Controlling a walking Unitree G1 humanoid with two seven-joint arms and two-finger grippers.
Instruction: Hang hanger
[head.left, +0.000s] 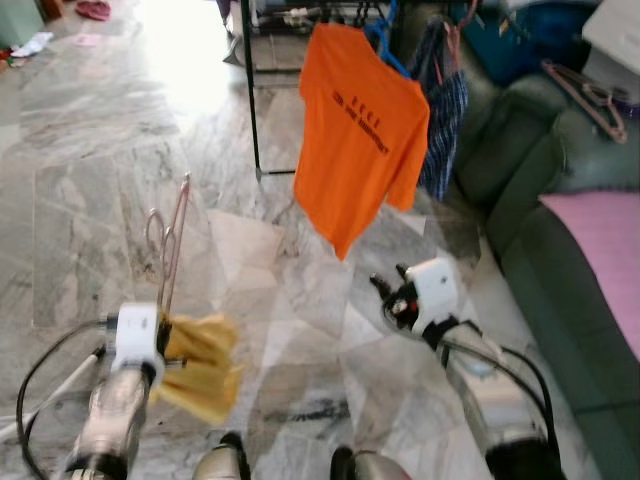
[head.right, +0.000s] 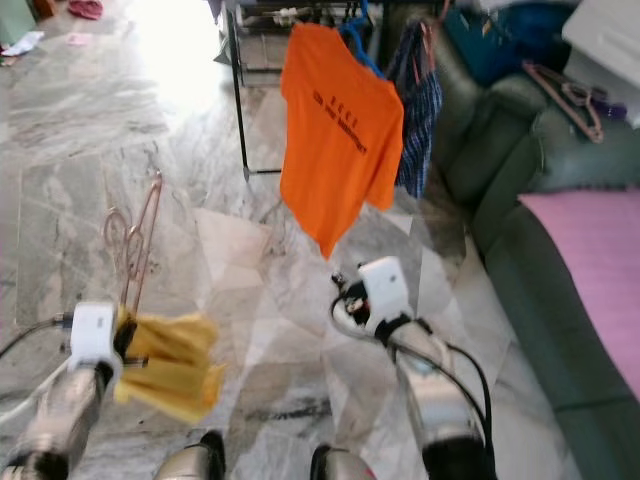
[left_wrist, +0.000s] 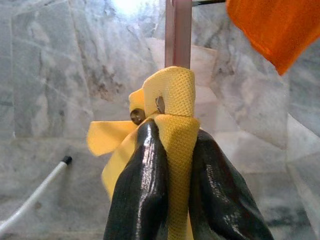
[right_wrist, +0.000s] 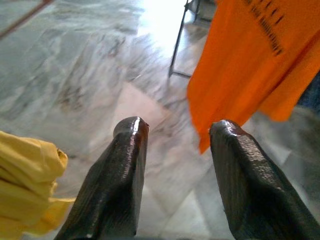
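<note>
My left gripper (left_wrist: 172, 137) is shut on a rose-gold metal hanger (head.left: 172, 245) through the yellow garment (head.left: 205, 365) draped on it. The hanger stands upright at the lower left, hook out to the left, with the cloth bunched to its right. My right gripper (right_wrist: 172, 137) is open with nothing between its fingers, low in the middle above the marble floor (head.left: 90, 200). Beyond it an orange T-shirt (head.left: 360, 130) hangs from a black clothes rack (head.left: 250, 90), apart from both grippers.
A blue plaid garment (head.left: 445, 110) hangs on the rack beside the orange shirt. A dark green sofa (head.left: 520, 170) runs along the right, with a pink cover (head.left: 600, 250) and spare hangers (head.left: 590, 100) on it. A white rod (left_wrist: 35, 195) lies on the floor.
</note>
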